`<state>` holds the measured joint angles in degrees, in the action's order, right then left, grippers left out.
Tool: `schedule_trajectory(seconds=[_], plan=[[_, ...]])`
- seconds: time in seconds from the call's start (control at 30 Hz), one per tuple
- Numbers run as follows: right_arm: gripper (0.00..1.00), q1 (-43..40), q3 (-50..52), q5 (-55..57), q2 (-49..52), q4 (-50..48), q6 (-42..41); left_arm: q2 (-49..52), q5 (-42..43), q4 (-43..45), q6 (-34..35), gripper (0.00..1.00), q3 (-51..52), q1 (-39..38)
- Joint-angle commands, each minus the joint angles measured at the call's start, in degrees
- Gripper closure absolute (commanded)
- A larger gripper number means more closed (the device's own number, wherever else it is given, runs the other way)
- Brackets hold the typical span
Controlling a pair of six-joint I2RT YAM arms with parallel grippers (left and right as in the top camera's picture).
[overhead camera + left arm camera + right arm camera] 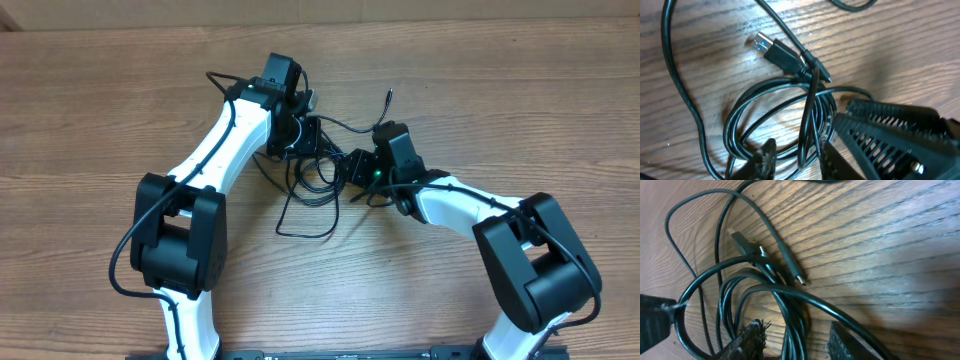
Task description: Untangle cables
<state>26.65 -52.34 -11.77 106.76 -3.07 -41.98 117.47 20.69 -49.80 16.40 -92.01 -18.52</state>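
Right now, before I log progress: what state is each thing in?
cables, tangled in a loose coil on the table
USB plug, unplugged, lying flat
small plug, unplugged, lying flat
left fingers, open, astride strands
right fingers, open, astride strands

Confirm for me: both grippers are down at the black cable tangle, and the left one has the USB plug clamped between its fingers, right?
Not the plug. In the left wrist view the USB plug lies free on the table, clear of the left gripper, whose fingers straddle the coiled cables instead. The rest holds.
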Motion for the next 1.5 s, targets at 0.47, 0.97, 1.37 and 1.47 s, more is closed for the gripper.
schedule_trajectory(seconds=[0.47, 0.97, 1.37, 1.47], plan=[[0.6, 0.39, 0.61, 0.11, -0.55, -0.7, 0.52, 0.39, -3.41, 0.92, 0.15, 0.58, -0.92, -1.44], [0.61, 1.07, 0.61, 0.11, -0.11, -1.14, 0.52, 0.39, -5.01, 6.4, 0.15, 0.96, 3.89, -2.62], [0.67, 2.03, 0.61, 2.91, 2.08, -2.91, 0.48, 0.39, -4.15, 5.51, 0.42, 0.96, 3.89, -2.62], [0.68, 2.05, 0.61, 2.69, 3.76, -4.17, 0.48, 0.39, -4.15, 5.53, 0.39, 0.96, 3.89, -2.62]])
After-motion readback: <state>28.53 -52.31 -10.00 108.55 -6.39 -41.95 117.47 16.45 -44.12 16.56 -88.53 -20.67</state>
